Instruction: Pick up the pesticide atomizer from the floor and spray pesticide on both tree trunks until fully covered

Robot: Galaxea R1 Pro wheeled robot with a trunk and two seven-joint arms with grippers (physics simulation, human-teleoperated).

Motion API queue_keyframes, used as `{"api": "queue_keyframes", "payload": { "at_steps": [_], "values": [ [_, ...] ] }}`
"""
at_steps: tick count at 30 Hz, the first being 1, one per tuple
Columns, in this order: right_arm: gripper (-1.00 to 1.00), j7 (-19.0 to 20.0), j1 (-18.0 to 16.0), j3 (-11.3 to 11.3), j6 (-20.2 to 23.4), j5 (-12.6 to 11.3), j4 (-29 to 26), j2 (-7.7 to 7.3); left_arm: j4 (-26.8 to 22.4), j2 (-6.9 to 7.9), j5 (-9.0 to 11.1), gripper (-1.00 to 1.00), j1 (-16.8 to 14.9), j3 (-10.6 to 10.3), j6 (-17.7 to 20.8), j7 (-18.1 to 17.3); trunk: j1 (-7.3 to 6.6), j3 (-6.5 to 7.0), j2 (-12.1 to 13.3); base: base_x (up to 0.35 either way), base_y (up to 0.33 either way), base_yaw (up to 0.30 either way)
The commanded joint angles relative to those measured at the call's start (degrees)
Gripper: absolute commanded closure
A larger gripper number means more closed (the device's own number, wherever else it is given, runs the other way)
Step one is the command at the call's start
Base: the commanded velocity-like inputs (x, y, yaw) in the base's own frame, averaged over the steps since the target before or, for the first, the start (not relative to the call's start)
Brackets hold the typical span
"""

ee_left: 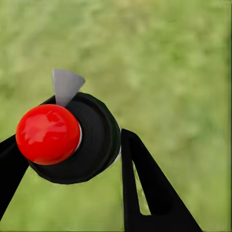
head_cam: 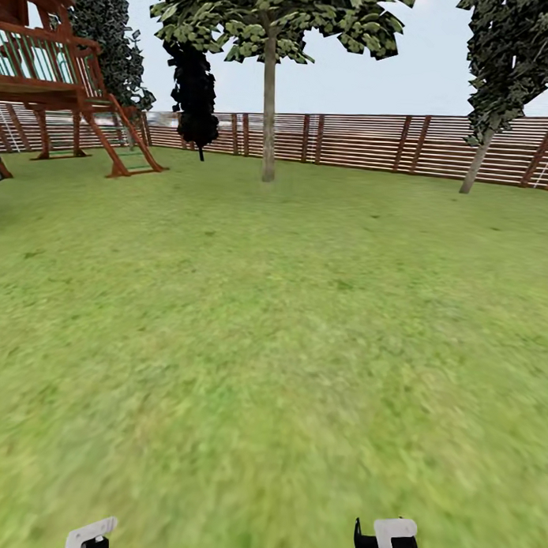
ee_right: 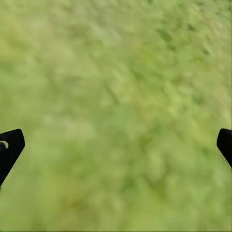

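Observation:
In the left wrist view my left gripper (ee_left: 67,147) is shut on the pesticide atomizer (ee_left: 92,140), a black round body with a shiny red knob and a grey cone-shaped nozzle. Its black fingers (ee_left: 145,188) press on both sides of the body above the grass floor (ee_left: 174,63). My right gripper (ee_right: 118,145) stands open over bare grass, holding nothing. Far ahead in the head view a tree with a straight grey-tan trunk (head_cam: 268,116) rises before the fence. No white mist shows anywhere.
A brown slatted fence (head_cam: 373,141) closes the far side of the lawn. A wooden play tower with a ladder (head_cam: 67,85) stands at the far left, a black cypress-like tree (head_cam: 193,89) beside it. Another tree with a thin leaning trunk (head_cam: 475,164) is far right.

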Motion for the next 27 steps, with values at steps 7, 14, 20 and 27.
{"api": "queue_keyframes", "payload": {
  "at_steps": [7,14,20,27],
  "values": [
    [-1.0,-0.3,0.0,-0.4,-0.1,0.6,0.1,0.02,0.1,0.0,-0.6,1.0,0.0,0.5,-0.2,0.0,0.03,-0.05,0.0,0.342,0.0,0.0],
    [-1.0,-0.3,0.0,-0.4,-0.1,0.6,0.1,0.02,0.1,0.0,-0.6,1.0,0.0,0.5,-0.2,0.0,0.03,-0.05,0.0,0.342,0.0,0.0],
    [-1.0,-0.3,0.2,-0.4,-0.1,0.6,0.1,0.04,0.1,0.0,-0.6,1.0,0.0,0.5,-0.2,0.0,0.03,-0.05,0.0,0.342,0.0,0.0],
    [-1.0,-0.3,0.2,-0.4,-0.1,0.6,0.0,0.04,0.1,0.0,-0.6,1.0,0.0,0.5,-0.2,0.0,0.03,-0.05,0.0,0.342,0.0,0.0]
  ]
}}
